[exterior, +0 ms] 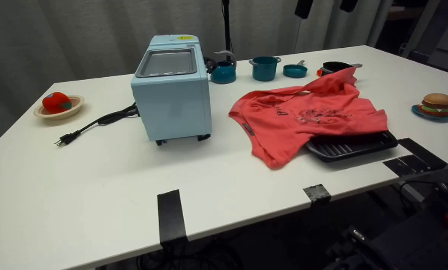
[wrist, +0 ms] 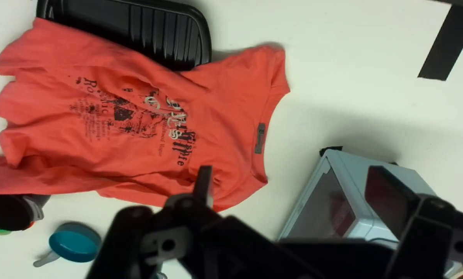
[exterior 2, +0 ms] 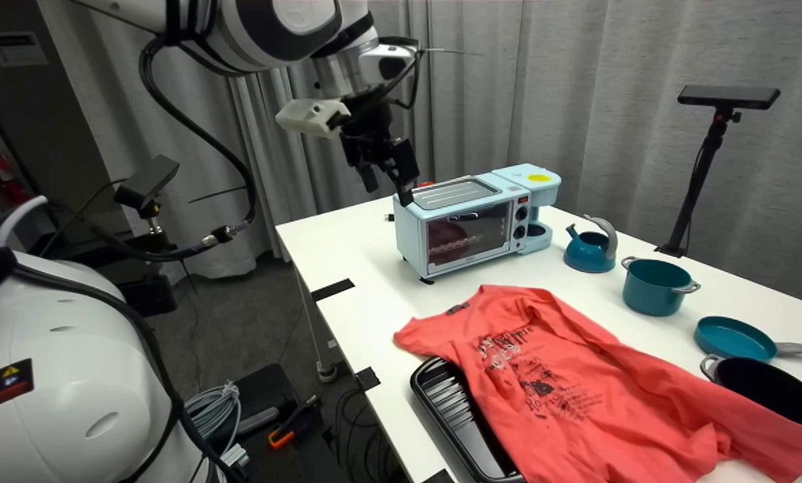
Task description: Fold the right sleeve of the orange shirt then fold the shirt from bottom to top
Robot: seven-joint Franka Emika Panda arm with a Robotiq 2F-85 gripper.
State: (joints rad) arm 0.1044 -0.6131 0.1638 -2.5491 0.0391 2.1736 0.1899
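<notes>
The orange shirt, coral in colour, lies print side up in both exterior views (exterior: 306, 116) (exterior 2: 562, 396) and in the wrist view (wrist: 138, 128). Its collar, with a grey label (wrist: 259, 138), faces the oven. One long sleeve (exterior 2: 743, 409) stretches along the far side past the hem, resting over a dark pot. The other sleeve is not seen spread out; I cannot tell how it lies. My gripper (exterior 2: 388, 188) is open and empty, high above the table near the oven. Its fingertips show in the wrist view (wrist: 289, 174) and at the top of an exterior view (exterior: 325, 7).
A black ridged tray (exterior: 343, 150) lies partly under the shirt near the table's front edge. A light blue toaster oven (exterior: 175, 108) stands beside the collar. A teal kettle (exterior 2: 588, 251), teal pot (exterior 2: 656, 288), teal pan (exterior 2: 736, 337) and dark pot (exterior 2: 766, 392) line the far side.
</notes>
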